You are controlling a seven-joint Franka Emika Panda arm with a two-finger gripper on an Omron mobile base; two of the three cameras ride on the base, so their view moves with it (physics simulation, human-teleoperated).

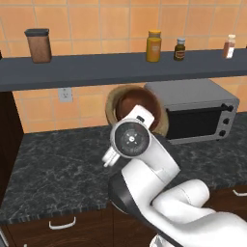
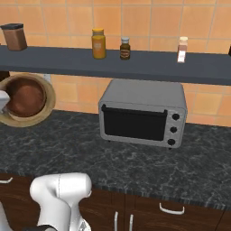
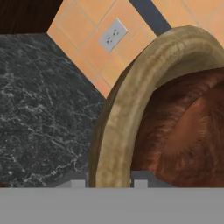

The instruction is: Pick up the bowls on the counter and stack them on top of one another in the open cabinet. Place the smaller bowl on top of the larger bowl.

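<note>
Hand view has the gripper clamped on the larger bowl rim, smaller bowl nested inside, both tipped in midair under the open cabinet. I'd level the wrist before lifting, or the little one slides out.

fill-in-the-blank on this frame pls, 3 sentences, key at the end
1. The hand grips the larger bowl by its ____.
2. The smaller bowl sits ____ the larger bowl, both tipped on edge above the counter.
3. The toaster oven stands on the counter, below the ____ that carries the jars.

Missing words: rim; inside; shelf
</note>
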